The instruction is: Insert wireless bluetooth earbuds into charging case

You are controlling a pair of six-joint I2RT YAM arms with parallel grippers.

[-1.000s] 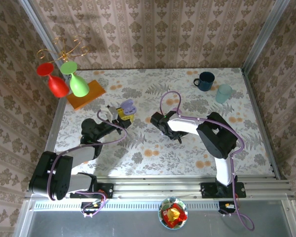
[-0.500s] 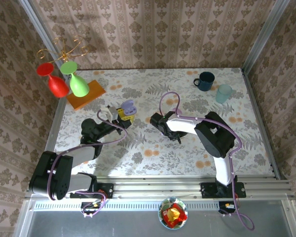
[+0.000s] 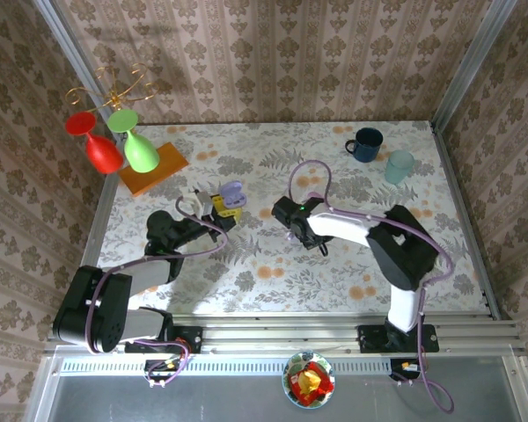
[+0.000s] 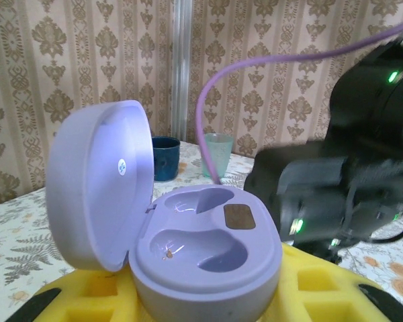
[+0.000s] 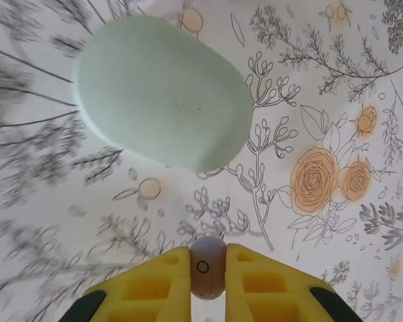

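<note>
Standing by the flower-patterned table [image 3: 273, 272], the overhead view gives the layout: the left gripper [image 3: 222, 207] carries an open lilac plastic charging case [image 3: 232, 192] above the cloth, and the right gripper [image 3: 292, 218] sits low, well apart from it to the right. A dark blue mug [image 3: 365, 144] and a pale green translucent tumbler [image 3: 399, 166] stand at the far right corner. From up there the grip details are too small to tell; the wrist cameras supply them. On the left wrist, the lilac case [image 4: 208, 268] is clamped between the yellow pads [image 4: 87, 295] of the left gripper [image 4: 205, 298], its lid hinged up on the left and both moulded wells bare. On the right wrist, the right gripper [image 5: 207, 275] has its yellow fingers [image 5: 148, 285] closed narrowly on a small glossy pinkish-white earbud [image 5: 207, 265], close over the cloth; whether it touches I cannot tell. Just beyond lies a closed pale mint-green pebble-shaped case [image 5: 162, 100].
</note>
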